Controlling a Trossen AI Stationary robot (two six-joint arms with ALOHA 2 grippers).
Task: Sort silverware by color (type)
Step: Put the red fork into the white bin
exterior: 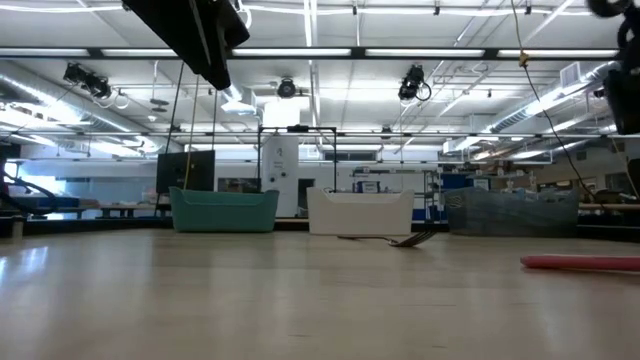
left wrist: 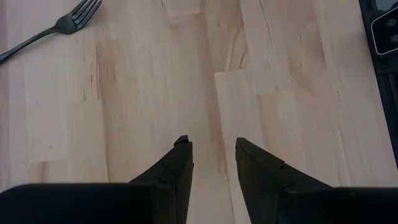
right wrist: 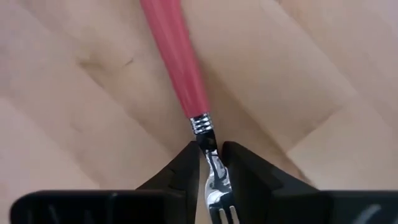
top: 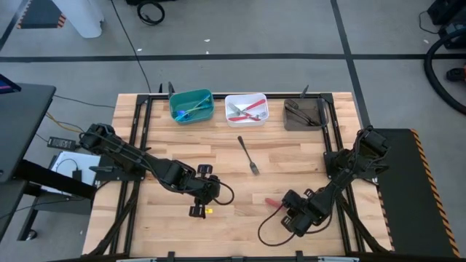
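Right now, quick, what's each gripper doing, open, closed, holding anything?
Left gripper: open, empty, over bare table.
Right gripper: closing on the metal neck of the red fork.

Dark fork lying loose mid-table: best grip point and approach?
Grip the dark fork at mid-handle, coming straight down from above with the fingers across its thin shaft. It lies flat on the table, handle end toward the white bin, tines toward the arms, nothing touching it. The open left gripper looks the freer choice; the right gripper is closing on the red-handled fork.
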